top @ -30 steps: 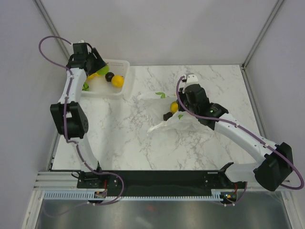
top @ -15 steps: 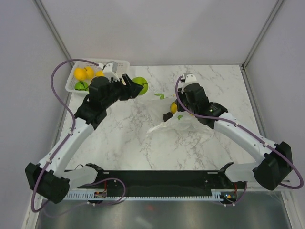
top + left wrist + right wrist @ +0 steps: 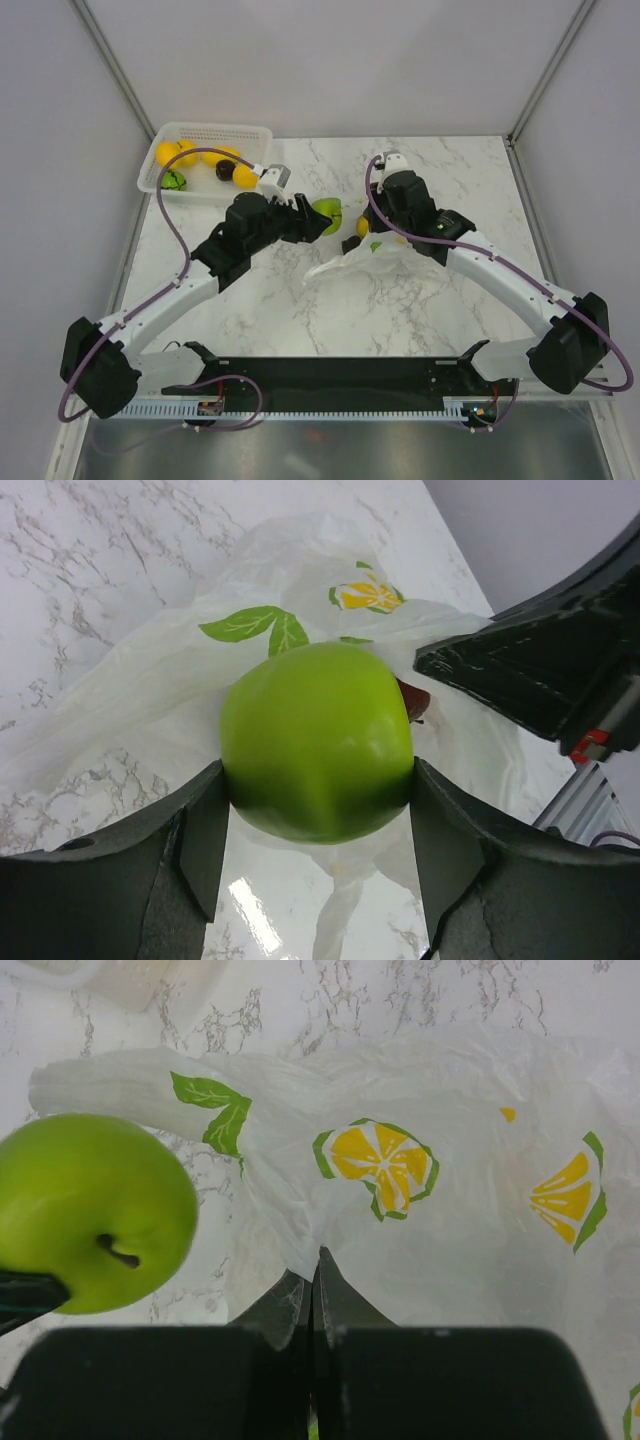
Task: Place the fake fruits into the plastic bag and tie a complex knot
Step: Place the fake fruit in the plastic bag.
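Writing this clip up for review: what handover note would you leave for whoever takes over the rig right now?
Left gripper: closed on a green apple, held above the bag.
Right gripper: shut, pinching the bag's plastic.
Bag: lies crumpled on the table; a yellow fruit shows inside.
Basket, far left corner: several fruits inside, yellow, green and dark.
Done: at least one fruit bagged.
Left: drop the apple in, tie the knot; none is tied yet.
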### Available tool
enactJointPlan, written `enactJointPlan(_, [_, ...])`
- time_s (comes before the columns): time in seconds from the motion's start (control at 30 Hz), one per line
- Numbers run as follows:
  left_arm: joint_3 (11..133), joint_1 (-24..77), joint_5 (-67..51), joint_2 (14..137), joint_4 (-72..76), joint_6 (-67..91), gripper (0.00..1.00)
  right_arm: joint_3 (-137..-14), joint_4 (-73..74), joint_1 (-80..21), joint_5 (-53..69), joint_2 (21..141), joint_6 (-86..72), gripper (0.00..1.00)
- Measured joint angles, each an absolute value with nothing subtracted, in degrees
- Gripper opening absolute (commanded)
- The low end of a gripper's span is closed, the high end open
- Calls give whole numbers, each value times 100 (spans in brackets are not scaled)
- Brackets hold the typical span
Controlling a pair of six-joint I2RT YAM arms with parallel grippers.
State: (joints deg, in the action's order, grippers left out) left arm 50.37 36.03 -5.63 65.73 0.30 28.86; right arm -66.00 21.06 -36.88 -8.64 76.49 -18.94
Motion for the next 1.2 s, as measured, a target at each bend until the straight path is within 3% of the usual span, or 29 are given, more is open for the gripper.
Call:
enactJointPlan(0.37, [5159, 4077, -458, 8152, 440, 2910, 53, -6606, 2193, -3688, -1162, 7644, -1981, 0])
enactJointPlan(0.73, [6667, 4762, -279, 10217, 674, 2910, 53, -6606, 2335, -3531, -1865, 7400, -1968, 0])
enactJointPlan(0.77, [6692, 4888, -281, 10261, 698, 2910, 90, -6606, 2342, -3472, -1909, 7363, -1968, 0])
enactJointPlan(0.8, [6678, 4989, -270, 10267, 701, 2941, 100, -6606, 2353, -3415, -1935, 7325, -1968, 0])
enactJointPlan(1.2, [6239, 5105, 106, 9135, 379, 3087, 99, -6604, 2362, -3201, -1907, 7249, -1975, 0])
